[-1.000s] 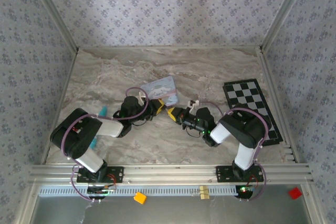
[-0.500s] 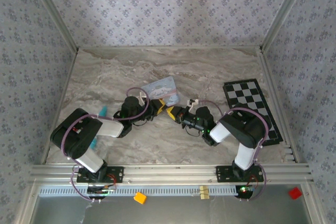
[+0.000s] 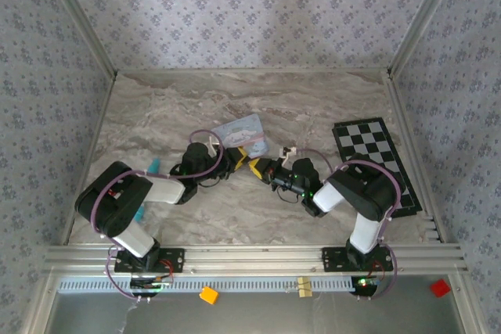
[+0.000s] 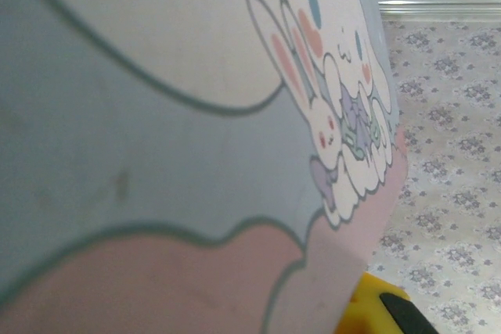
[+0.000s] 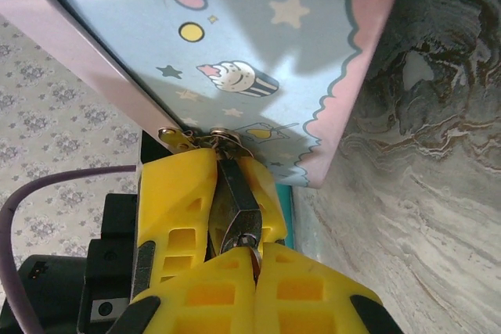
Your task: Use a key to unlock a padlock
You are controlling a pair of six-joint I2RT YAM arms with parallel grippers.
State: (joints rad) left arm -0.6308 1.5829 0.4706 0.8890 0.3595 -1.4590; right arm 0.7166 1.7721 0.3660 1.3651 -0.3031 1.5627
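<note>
Padlock clamped in left claw; long axis aimed straight at right claw, almost touching; right claw squeezed together; key too small to tell.

Printed tin, moulded plastic, dark metal, stone-look table.
The tin is smooth, with a soft satin sheen over its pale blue and pink print. The yellow jaws are matt moulded plastic. The padlock is dark, dully gleaming metal. The table looks like polished grey-veined marble, and the chessboard is glossy.
</note>
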